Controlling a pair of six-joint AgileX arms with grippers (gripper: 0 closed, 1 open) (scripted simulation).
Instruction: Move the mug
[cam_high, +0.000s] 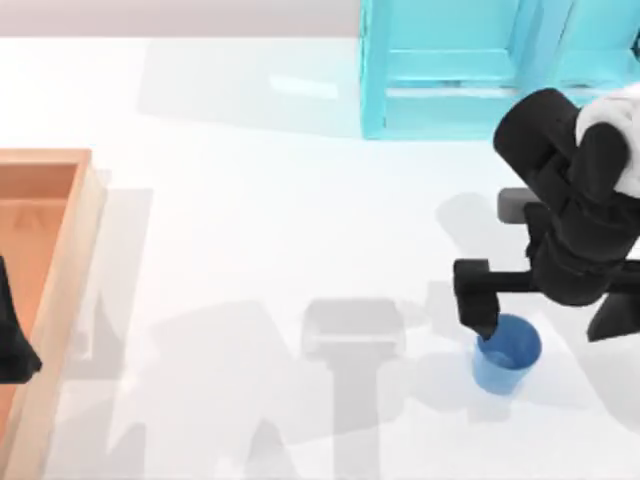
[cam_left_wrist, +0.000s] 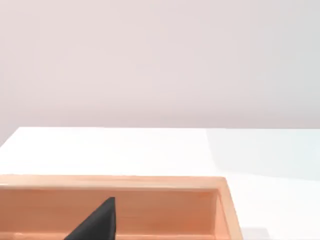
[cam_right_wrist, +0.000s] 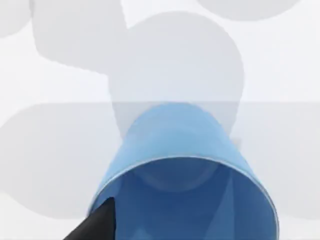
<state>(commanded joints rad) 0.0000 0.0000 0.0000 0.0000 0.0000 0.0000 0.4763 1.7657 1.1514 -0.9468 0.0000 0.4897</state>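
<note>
The mug (cam_high: 507, 355) is a small blue cup standing upright on the white table toward the front right. My right gripper (cam_high: 545, 325) hangs just above it, open. One dark finger (cam_high: 480, 305) comes down at the left side of the mug's rim, and the other finger is off to the mug's right. The right wrist view looks down into the mug (cam_right_wrist: 175, 150) from close by, with one finger (cam_right_wrist: 100, 222) at the edge of its rim. My left gripper (cam_high: 12, 350) is parked over the wooden tray at the left edge.
A turquoise shelf (cam_high: 480, 70) stands at the back right, behind the right arm. An open wooden tray (cam_high: 70, 260) lies along the table's left side, and its rim (cam_left_wrist: 125, 182) also appears in the left wrist view. White tabletop spans the middle.
</note>
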